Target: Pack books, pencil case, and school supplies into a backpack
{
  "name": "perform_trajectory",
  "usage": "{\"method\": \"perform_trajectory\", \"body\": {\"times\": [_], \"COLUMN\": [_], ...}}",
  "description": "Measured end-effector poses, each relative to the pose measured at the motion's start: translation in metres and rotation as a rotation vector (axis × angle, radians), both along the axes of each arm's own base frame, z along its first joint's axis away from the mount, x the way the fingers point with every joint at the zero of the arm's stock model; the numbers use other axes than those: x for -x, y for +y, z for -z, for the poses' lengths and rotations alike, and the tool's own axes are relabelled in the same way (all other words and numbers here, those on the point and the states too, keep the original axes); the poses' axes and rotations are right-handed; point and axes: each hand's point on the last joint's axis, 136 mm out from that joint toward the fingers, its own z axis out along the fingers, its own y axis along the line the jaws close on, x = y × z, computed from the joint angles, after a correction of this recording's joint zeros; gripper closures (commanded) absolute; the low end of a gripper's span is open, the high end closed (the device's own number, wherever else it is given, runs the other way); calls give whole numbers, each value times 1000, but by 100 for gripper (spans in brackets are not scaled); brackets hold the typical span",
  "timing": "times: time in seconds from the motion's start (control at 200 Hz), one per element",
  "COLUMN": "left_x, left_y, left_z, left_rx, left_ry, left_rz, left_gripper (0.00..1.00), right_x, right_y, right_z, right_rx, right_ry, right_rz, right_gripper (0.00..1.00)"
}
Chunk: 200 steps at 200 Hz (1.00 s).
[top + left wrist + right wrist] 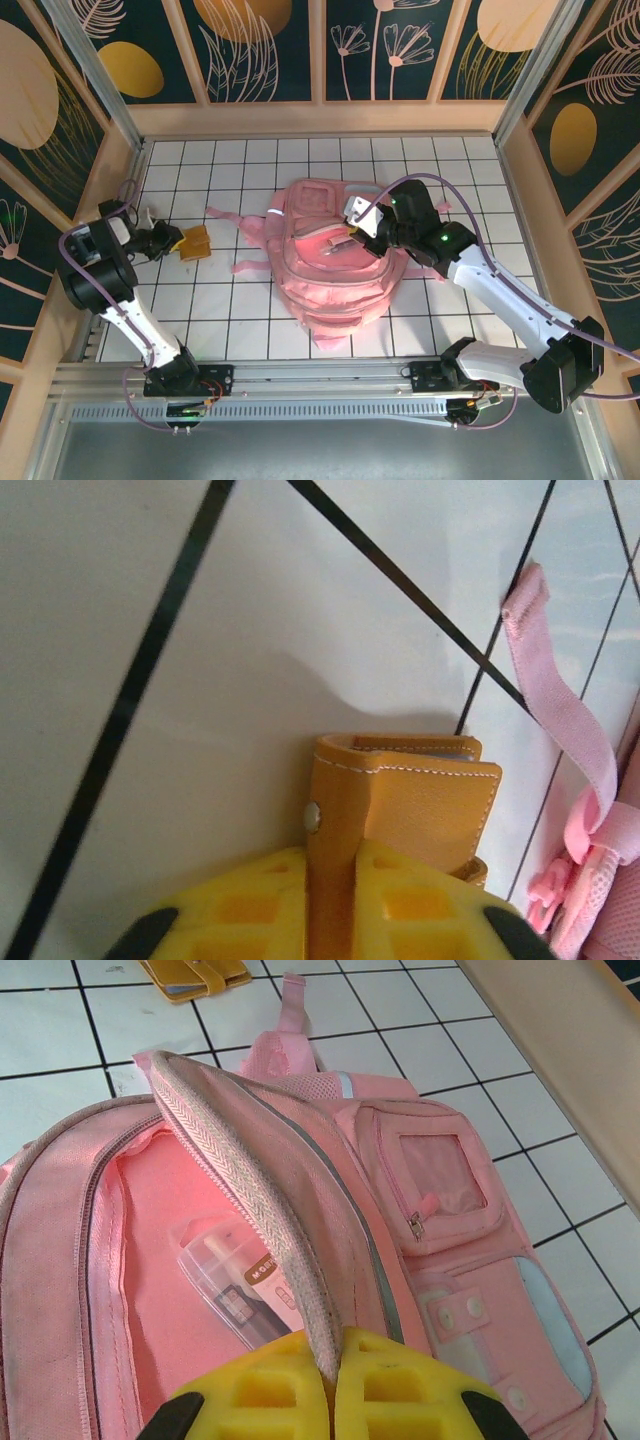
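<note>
L gripper [331,885] is closing on the snap tab [330,825] of the orange pad [425,790]. The pad lies flat on the white tiled table [200,680], left of the backpack [330,290], w/ a loose pink strap [560,680] between them. R gripper [335,1370] is clamped on the edge of the backpack's flap [250,1160], so the main compartment gapes open; a clear case [235,1280] lies inside. Looks like the supplies step: pad being gripped, not yet lifted. Next move, I'd say: raise it, carry it right over the opening and drop it in w/o snagging the flap.
</note>
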Motion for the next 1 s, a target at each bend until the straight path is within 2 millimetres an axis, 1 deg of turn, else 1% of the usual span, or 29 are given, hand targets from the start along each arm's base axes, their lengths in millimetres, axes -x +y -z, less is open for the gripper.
{"method": "perform_trajectory", "body": {"times": [0.02,0.07,0.16,0.23,0.295,0.37,0.405,0.47,0.505,0.51,0.535,0.54,0.565,0.61,0.651,0.721,0.801,0.881,0.931,1.001], "left_x": [0,2,6,10,11,13,15,19,22,24,26,28,32,43,54,76,101,131,143,152], "left_y": [-1,-3,-5,-8,-12,-23,-33,-64,-84,-89,-103,-108,-122,-152,-172,-197,-224,-256,-272,-294], "left_z": [-1,-6,-22,-44,-70,-100,-115,-143,-157,-161,-169,-173,-180,-196,-206,-211,-204,-195,-194,-195], "left_rx": [2,6,-5,-18,-38,-60,-61,-38,-20,-14,-2,5,20,72,120,208,304,394,424,447], "left_ry": [-6,-14,-47,-91,-145,-214,-248,-315,-350,-358,-378,-385,-402,-435,-449,-440,-392,-309,-269,-243], "left_rz": [3,-1,-8,-17,-9,18,44,118,166,179,212,224,257,314,344,348,336,367,393,432], "left_gripper": [100,100,100,100,100,100,100,100,100,100,100,100,100,100,100,100,100,100,100,100], "right_x": [0,0,0,0,-2,-5,-7,-13,-16,-16,-18,-19,-20,-22,-24,-29,-33,-38,-41,-44], "right_y": [0,0,0,0,-1,-3,-4,-6,-6,-6,-6,-6,-6,-5,-4,-3,-3,-2,-2,-2], "right_z": [0,0,0,0,0,-1,-2,-3,-3,-3,-3,-3,-3,-2,-1,-2,-1,0,0,1], "right_rx": [0,1,5,6,7,-6,-15,-32,-41,-43,-48,-50,-55,-64,-71,-88,-101,-113,-116,-120], "right_ry": [0,-2,-8,-10,-10,-3,2,12,17,19,21,22,27,37,48,60,72,80,80,78], "right_rz": [0,-1,-5,-5,4,25,38,64,77,80,86,88,95,105,115,133,155,174,183,193], "right_gripper": [100,100,100,100,100,100,100,100,100,100,100,100,100,100,100,100,100,100,100,100]}}
